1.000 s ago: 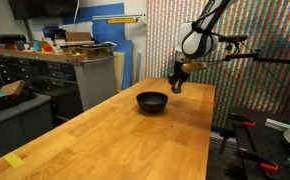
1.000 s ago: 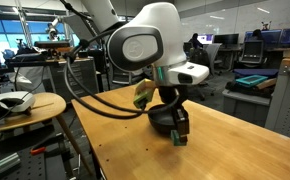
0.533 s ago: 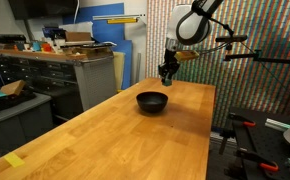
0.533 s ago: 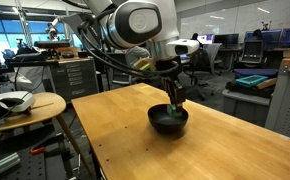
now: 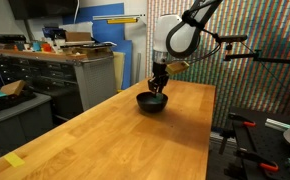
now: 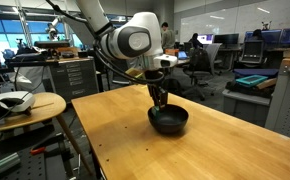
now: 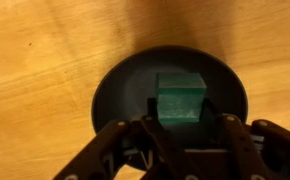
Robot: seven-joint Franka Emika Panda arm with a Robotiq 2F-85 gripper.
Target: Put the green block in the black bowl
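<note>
We see the gripper [image 7: 183,124] narrowly closed, clamping the green block [image 7: 180,95], a matte cube between its dark fingers. It hangs just above the glossy, round black bowl [image 7: 110,95], which sits near the far edge of the grained wooden surface [image 5: 125,145].

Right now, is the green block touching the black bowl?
No. The wrist view shows the green block over the middle of the black bowl, and the gripper is holding it clear of the bowl.
</note>
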